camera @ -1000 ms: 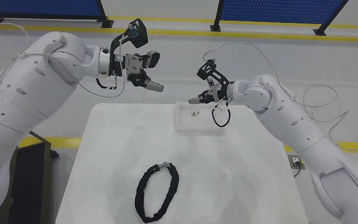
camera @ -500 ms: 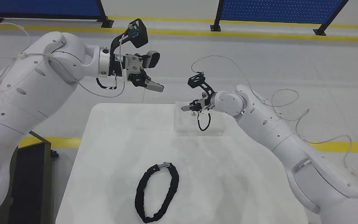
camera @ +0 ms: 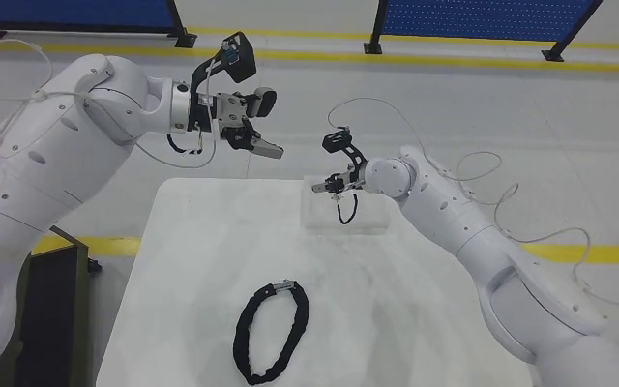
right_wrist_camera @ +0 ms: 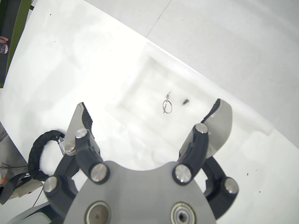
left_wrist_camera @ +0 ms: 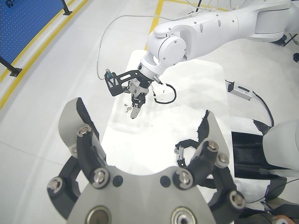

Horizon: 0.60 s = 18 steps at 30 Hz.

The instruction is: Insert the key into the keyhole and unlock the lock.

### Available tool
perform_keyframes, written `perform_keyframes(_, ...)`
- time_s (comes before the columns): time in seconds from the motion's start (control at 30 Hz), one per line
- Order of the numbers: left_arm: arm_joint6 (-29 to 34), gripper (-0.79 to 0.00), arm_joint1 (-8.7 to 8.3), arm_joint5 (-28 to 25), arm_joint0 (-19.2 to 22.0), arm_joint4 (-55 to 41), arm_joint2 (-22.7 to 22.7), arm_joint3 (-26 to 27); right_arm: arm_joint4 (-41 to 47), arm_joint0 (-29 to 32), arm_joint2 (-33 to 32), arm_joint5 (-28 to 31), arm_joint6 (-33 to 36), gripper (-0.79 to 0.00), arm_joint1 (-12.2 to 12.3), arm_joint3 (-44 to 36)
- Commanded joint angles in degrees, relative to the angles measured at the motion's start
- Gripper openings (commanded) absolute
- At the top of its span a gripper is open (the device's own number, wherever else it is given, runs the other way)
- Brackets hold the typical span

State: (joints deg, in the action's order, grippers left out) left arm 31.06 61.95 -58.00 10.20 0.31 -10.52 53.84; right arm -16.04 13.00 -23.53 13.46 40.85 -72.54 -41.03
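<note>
My right gripper (camera: 323, 185) hangs over the shallow white tray (camera: 319, 221) at the far edge of the table (camera: 193, 290). The top view shows the arm from the side, so I cannot judge the finger gap there. The right wrist view shows it plainly: the right gripper (right_wrist_camera: 149, 103) is spread wide with nothing between its fingers (right_wrist_camera: 81, 117). Below them, just ahead of the gap, the key (right_wrist_camera: 167, 103) lies flat on its wire ring on the tray floor (right_wrist_camera: 144, 87). A small dark piece (right_wrist_camera: 185, 102) lies just beside it.

The left wrist view gives me the height. Here the right gripper (left_wrist_camera: 135, 108) points down, its tip still well above the key (left_wrist_camera: 127, 109).

My left gripper (camera: 266, 147) is held up off the table's far left corner, well apart from the tray. In its own view the left gripper (left_wrist_camera: 143, 108) is fully spread and holds nothing.

The lock (camera: 273, 329), a black fabric-sleeved loop, lies on the table well behind both grippers, toward the robot's body. The top view shows the loop closed, with its metal barrel (camera: 283, 286) at the end facing the tray. The left wrist view catches that barrel (left_wrist_camera: 180, 153) beside one finger (left_wrist_camera: 211, 129), and the right wrist view shows part of the sleeve (right_wrist_camera: 37, 145).
</note>
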Motion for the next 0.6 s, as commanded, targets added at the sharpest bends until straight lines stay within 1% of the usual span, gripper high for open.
perform_keyframes(0.0,0.00,0.000,0.00,0.00,0.00,0.00,0.00,0.00,0.00,0.00,0.00,0.00,0.00,0.000,0.00,0.01)
perform_keyframes(0.43,0.00,0.000,0.00,0.00,0.00,0.00,0.00,0.00,0.00,0.00,0.00,0.00,0.00,0.000,0.00,0.01)
perform_keyframes(0.47,0.00,0.000,0.00,0.00,0.00,0.00,0.00,0.00,-0.31,0.17,0.05,-0.39,-0.24,0.000,0.00,0.05)
perform_keyframes(0.57,0.00,0.000,0.00,0.00,0.00,0.00,0.00,0.00,-2.40,1.55,0.31,-4.21,-1.37,0.000,-0.35,-1.32)
